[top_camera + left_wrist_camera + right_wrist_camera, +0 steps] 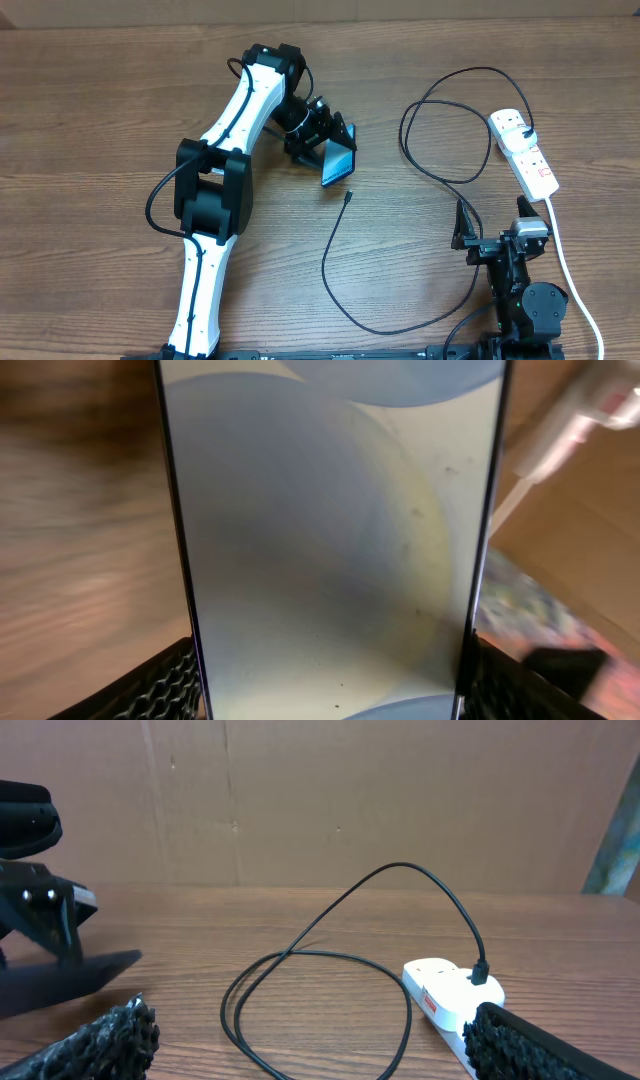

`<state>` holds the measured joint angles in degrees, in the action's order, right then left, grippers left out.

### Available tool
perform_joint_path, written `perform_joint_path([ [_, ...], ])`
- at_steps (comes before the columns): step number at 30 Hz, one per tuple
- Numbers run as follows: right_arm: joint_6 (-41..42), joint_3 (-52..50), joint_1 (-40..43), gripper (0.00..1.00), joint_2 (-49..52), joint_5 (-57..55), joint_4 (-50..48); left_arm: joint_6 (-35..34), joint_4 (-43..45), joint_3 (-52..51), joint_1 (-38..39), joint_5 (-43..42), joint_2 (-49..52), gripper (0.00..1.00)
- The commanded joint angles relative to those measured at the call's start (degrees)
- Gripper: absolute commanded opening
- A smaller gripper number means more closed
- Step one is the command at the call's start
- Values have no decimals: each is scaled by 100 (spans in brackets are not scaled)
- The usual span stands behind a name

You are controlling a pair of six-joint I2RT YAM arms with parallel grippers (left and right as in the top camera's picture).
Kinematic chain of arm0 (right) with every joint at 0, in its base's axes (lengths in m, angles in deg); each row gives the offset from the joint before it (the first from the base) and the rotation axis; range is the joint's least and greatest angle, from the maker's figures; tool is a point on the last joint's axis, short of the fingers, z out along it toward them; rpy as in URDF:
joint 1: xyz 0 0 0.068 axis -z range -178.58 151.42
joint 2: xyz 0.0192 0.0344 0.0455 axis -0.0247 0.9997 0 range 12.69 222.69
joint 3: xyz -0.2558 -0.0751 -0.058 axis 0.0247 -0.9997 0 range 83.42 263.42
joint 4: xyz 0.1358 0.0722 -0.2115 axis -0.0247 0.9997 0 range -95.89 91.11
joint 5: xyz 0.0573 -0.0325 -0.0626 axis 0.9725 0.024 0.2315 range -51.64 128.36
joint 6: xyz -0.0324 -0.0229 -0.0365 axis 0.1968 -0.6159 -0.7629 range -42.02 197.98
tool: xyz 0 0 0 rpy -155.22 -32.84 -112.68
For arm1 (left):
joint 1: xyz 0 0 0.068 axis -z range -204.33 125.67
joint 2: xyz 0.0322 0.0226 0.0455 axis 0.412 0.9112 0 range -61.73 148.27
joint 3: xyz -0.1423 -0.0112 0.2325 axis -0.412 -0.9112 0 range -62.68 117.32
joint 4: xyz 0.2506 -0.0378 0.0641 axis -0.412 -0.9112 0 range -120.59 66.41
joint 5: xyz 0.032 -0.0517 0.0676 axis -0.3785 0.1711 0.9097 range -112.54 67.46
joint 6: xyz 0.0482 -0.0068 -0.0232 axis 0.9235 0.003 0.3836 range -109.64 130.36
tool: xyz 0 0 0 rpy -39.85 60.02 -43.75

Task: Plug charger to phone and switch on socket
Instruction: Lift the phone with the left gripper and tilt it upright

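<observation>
- The left claw (326,148) sits just above the middle of the surface (100,100) in the overhead view. It is clamped on the phone (340,165).
- In the left wrist view the phone (330,540) fills the picture. Its light blue screen faces the camera, and the ribbed pads (165,685) press on both long edges.
- From overhead the phone is tilted. Its free end points to 5 o'clock from the claw, and its blue face is turned up and outward.
- The charger (327,255) lies loose on the surface. Its connector tip (347,197) rests at 5 o'clock from the phone's lower end, near it but not touching.
- From the tip the black cable runs toward 6 o'clock, curves round to 3 o'clock and passes the right arm. It then loops up to 12 o'clock and ends in the black plug (527,130).
- The plug sits in the socket (523,150), a white strip at 2 to 3 o'clock on the surface. Its thick white cord (565,260) trails toward 6 o'clock.
- The switch position cannot be made out.
- The right claw (492,218) is at 4 o'clock, with its fingers spread wide and nothing between them.
- In the right wrist view the right claw (305,1025) faces the cable loop (330,925). The socket (440,995) lies just ahead of its right finger.
</observation>
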<state>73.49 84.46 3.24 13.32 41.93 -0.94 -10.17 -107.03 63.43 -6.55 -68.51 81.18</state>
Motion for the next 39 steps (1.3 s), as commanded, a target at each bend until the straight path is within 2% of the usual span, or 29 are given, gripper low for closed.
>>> perform_joint_path([
  [1,13,-57,-17,100,-46,-50,-31,247,-28,168,-131,-1355,20,74],
  [6,13,-57,-17,100,-46,-50,-31,284,-13,166,-245,-1821,20,74],
  [18,13,-57,-17,100,-46,-50,-31,535,2,166,-286,-1696,22,74],
  [27,13,-57,-17,100,-46,-50,-31,485,-74,166,-164,269,22,76],
  [33,13,-57,-17,100,-46,-50,-31,492,35,166,175,1355,22,88],
  [34,13,-57,-17,100,-46,-50,-31,490,133,177,310,1580,20,94],
  [35,13,-57,-17,100,-46,-50,-31,490,164,212,372,1659,20,96],
  [39,13,-57,-17,100,-46,-52,-31,398,122,629,597,2435,17,100],
])
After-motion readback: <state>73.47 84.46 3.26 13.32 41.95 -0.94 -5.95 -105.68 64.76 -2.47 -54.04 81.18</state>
